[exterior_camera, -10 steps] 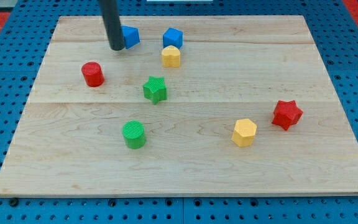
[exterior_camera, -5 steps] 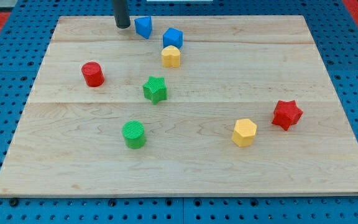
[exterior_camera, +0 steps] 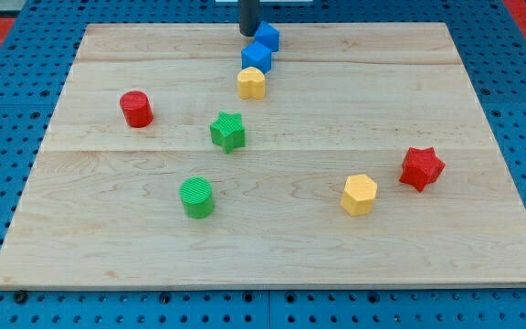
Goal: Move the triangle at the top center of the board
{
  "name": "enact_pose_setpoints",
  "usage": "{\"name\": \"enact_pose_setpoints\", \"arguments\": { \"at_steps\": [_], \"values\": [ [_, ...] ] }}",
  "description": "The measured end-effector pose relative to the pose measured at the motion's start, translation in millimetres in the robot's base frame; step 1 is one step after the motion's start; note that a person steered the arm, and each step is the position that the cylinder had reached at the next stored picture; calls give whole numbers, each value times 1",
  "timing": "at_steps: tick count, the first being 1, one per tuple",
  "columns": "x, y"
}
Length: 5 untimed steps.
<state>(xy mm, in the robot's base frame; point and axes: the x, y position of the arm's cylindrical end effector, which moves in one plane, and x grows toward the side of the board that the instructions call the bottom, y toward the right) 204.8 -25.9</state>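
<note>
My tip (exterior_camera: 248,33), a bare rod cut off by the view's top, touches the blue triangle (exterior_camera: 267,37) from its left. Just below the triangle sit the blue cube (exterior_camera: 256,57) and yellow block (exterior_camera: 251,83).

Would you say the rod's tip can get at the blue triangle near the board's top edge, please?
Probably yes: my tip sits right against the blue triangle on its left side, nothing between them. The blue cube lies just below.
</note>
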Motion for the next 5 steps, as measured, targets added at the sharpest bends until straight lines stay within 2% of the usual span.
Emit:
{"name": "enact_pose_setpoints", "arguments": {
  "at_steps": [1, 3, 5],
  "values": [
    [41, -5],
    [59, -29],
    [96, -19]
  ]
}}
